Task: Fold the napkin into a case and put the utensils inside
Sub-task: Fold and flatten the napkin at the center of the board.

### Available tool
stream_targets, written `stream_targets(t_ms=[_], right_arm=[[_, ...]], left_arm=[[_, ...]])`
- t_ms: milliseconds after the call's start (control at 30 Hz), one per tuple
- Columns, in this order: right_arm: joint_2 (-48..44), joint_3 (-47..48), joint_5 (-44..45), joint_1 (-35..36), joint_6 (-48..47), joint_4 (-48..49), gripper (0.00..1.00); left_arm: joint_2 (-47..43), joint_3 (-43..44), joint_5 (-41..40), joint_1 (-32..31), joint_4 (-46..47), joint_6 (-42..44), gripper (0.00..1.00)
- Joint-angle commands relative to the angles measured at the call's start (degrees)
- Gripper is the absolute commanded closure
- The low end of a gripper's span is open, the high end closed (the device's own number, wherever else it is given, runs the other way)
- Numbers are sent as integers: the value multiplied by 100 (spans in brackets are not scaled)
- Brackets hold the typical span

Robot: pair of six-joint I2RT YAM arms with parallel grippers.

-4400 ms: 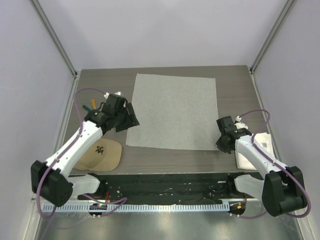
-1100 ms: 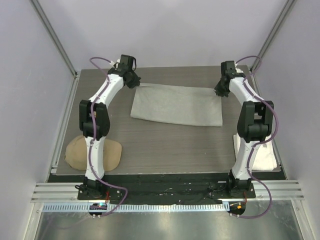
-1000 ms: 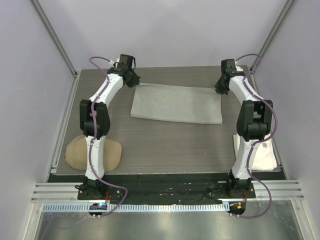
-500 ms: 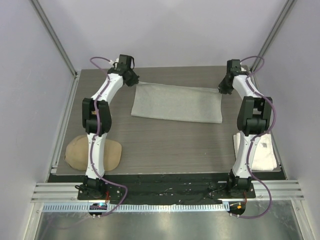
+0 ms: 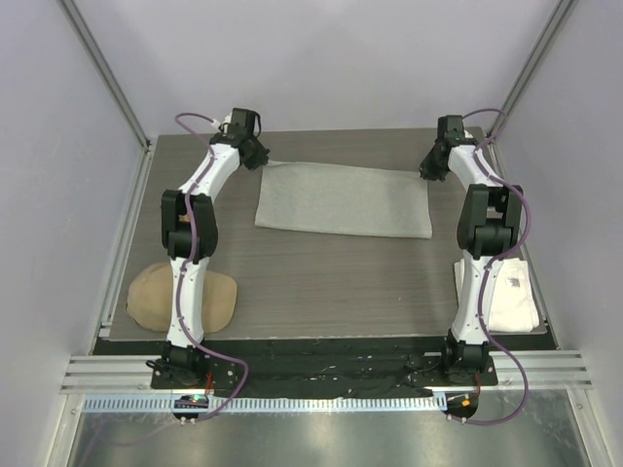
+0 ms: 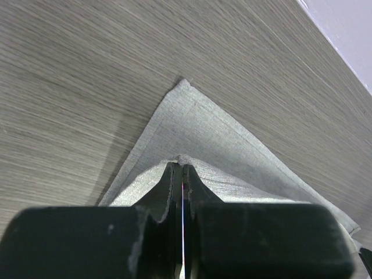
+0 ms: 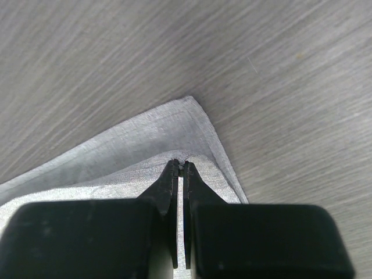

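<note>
Lying doubled into a wide band, the napkin (image 5: 344, 199) looked to have its first fold made, with two layers showing at its far corners. The left gripper (image 5: 263, 160) was clamped on the upper layer at the napkin's far left corner, and the right gripper (image 5: 427, 172) on the upper layer at its far right corner. Narrowing the band into a case was not yet done, nor was loading the utensils, none of which could be seen. A tan cap (image 5: 180, 297) lay well to the near left of the napkin.

Tan cap (image 5: 183, 296) near left on grey wood-grain table (image 5: 331, 272), white towel (image 5: 514, 300) near right
</note>
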Motion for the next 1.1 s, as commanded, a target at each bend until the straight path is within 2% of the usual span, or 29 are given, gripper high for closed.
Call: stream_targets(t_ms=[0, 400, 800, 900, 933, 967, 1000, 1033, 1067], right_arm=[[85, 384, -115, -18, -24, 194, 99], [305, 674, -133, -88, 64, 141, 95], [463, 841, -98, -132, 117, 28, 85], [498, 937, -176, -141, 65, 18, 74], [533, 981, -220, -150, 21, -8, 64], [525, 1121, -134, -150, -67, -69, 58], [516, 1200, -37, -150, -129, -235, 52], [403, 1297, 33, -150, -207, -315, 44], [315, 1307, 182, -150, -356, -394, 41]], left_arm=[[108, 261, -214, 98, 47, -87, 100], [494, 762, 93, 160, 170, -96, 100], [828, 1043, 268, 186, 187, -131, 100], [986, 1394, 304, 194, -58, -70, 99], [1013, 1534, 269, 195, -146, -26, 98], [961, 1536, 164, 195, -190, 61, 93], [891, 1518, 94, 186, -191, 158, 80], [655, 1466, -20, 177, -182, 394, 72], [505, 1335, -117, 177, -147, 509, 66]])
